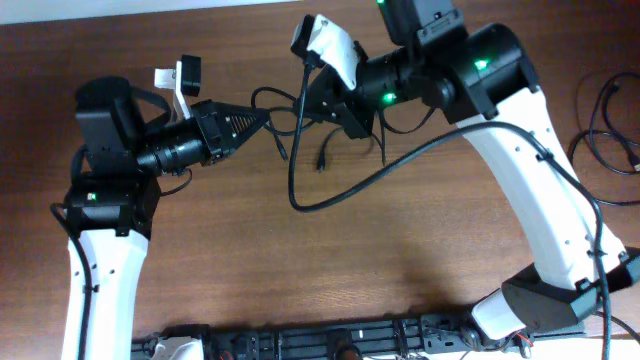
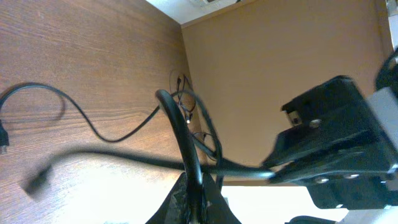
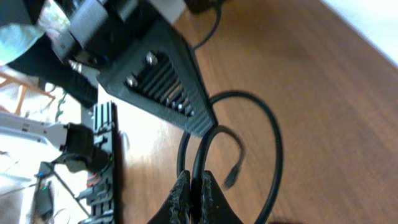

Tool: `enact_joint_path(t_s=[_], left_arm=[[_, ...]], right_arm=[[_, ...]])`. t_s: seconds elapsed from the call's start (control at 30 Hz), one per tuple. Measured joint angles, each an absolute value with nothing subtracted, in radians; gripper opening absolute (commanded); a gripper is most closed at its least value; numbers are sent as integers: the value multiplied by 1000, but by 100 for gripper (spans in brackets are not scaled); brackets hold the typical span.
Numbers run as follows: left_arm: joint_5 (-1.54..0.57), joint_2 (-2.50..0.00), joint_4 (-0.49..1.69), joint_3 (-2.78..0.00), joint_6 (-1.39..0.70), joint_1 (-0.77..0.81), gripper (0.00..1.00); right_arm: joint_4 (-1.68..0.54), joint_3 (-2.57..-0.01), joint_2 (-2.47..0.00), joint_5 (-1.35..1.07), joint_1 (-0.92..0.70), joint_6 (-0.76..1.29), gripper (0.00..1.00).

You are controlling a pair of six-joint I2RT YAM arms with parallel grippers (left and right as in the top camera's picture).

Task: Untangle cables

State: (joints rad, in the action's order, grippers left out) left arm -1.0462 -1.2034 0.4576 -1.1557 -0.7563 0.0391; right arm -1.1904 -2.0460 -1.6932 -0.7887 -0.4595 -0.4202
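left gripper (image 2: 194, 198) closed on cable (image 2: 184, 134) (thin, black) | right gripper (image 3: 198, 190) likewise

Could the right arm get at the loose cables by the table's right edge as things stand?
Probably not yet: the right gripper is shut on a cable at centre and points away from the loose cables. It must let go and turn first.

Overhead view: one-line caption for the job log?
Left gripper and right gripper each clamp black cable close together over the wooden table.
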Motion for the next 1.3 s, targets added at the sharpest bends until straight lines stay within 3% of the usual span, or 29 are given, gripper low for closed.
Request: enact_joint_path(t_s=[0.33, 0.47, 0.93, 1.13, 1.17, 1.3], left_arm=[[-1035, -1203, 507, -1156, -725, 39, 22], [-1035, -1203, 509, -1156, -719, 39, 21], [-1035, -1203, 517, -1156, -700, 39, 22], [-1035, -1203, 517, -1156, -700, 39, 21], [-1035, -1203, 518, -1156, -700, 39, 21], [-1034, -1203, 521, -1156, -699, 39, 20]], right_arm=[[-1102, -2046, -1664, -767, -459, -387, 4], [-1058, -2046, -1622, -665, -459, -381, 4], [-1079, -2046, -1512, 162, -459, -57, 4], [-1154, -2046, -1495, 258, -459, -4, 95], [-1171, -2046, -1495, 254, -459, -2, 100], [-1226, -2046, -1496, 211, -459, -2, 99]])
